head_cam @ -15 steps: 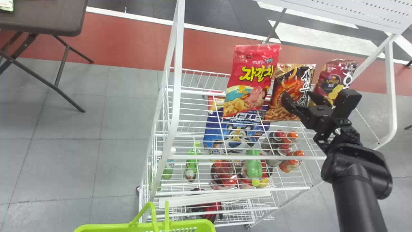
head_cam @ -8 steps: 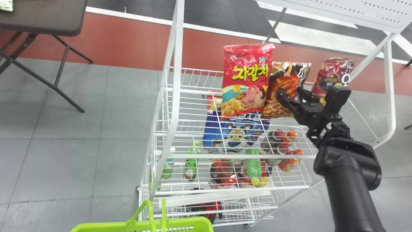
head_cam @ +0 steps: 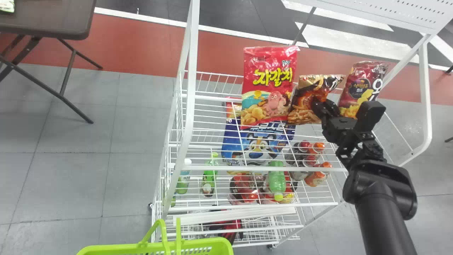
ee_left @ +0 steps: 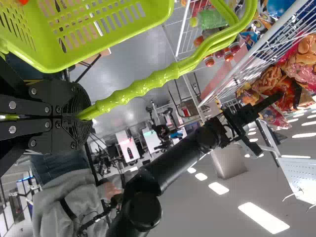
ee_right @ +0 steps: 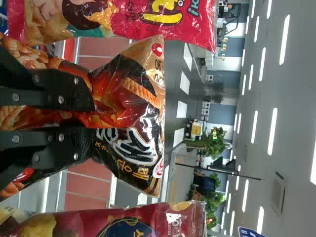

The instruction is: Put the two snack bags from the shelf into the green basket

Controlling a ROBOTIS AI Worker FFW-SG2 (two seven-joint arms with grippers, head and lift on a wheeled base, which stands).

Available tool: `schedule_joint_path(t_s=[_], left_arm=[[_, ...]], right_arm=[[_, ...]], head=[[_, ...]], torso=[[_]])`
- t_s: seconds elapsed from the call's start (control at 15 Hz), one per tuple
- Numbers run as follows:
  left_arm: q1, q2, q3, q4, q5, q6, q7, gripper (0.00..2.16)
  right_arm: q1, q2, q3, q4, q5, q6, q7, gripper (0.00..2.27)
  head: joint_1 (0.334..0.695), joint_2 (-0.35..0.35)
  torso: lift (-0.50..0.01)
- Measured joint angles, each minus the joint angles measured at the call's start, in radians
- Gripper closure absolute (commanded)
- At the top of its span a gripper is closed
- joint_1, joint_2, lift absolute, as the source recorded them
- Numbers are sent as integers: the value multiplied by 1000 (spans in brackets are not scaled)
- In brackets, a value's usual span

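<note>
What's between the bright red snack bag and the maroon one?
The black-and-orange snack bag, pinched by the right gripper; the right wrist view shows this.

- Snack bags (head_cam: 267,88) standing on the upper shelf (head_cam: 258,170): three, one at the left, one in the middle and one at the right.
- Blue bag (head_cam: 256,145) lower down, beneath the left and middle ones: one.
- Green-capped bottles (head_cam: 277,180): two, one nearer the left side and one farther right.
- White-capped bottle (head_cam: 183,180): one, at the left.
- Containers with red or orange tops (head_cam: 317,179): four in the cluster at the right, two of each colour.
- Round red packages (head_cam: 244,187), low and near: more than one; the exact number cannot be told.
- Green basket (head_cam: 216,244): one, at the near edge.
- Table (head_cam: 46,17): one, far left.
</note>
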Motion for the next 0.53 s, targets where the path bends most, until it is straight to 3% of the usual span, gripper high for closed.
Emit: schedule_joint_path(t_s=[0.53], left_arm=[[20,3,-9,-14,-1,-4,-8,2081]], right_arm=[[160,33,-52,-208,-71,11,-11,2243]], head=[[695,-350]], torso=[[-9]])
